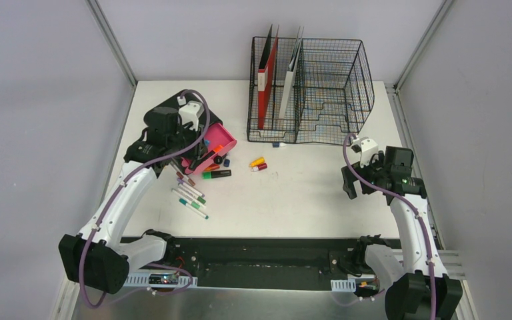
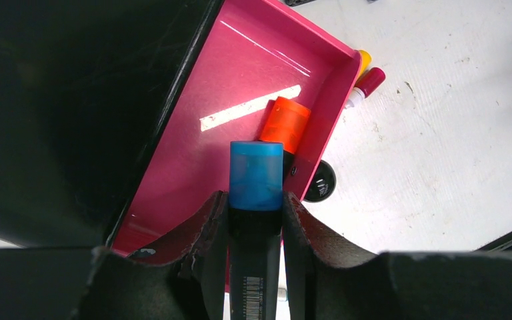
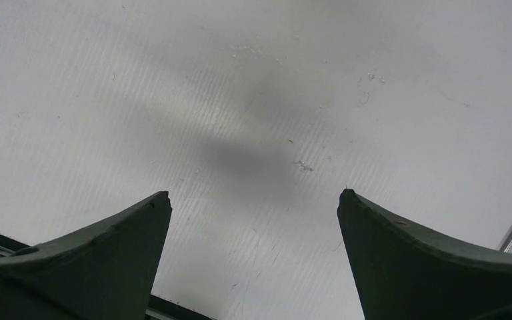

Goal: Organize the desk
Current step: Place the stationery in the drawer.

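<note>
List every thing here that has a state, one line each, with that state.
Left gripper, shut on the blue-capped marker, over the pink tray.
Right gripper, open, empty, over bare desk.
Blue-capped marker, capped, gripped.
Orange-capped marker, capped, lying in the pink tray.
Wire rack, upright, folders standing in its left slots.
Loose pens, lying on the desk, outside the tray.

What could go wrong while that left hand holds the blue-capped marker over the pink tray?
1. The left hand grips the blue-capped marker above the pink tray; released, it might hit the orange-capped marker lying there and bounce over the low wall.
2. Loose pens lie on the desk beside the tray; the arm might scatter them pulling away.
</note>
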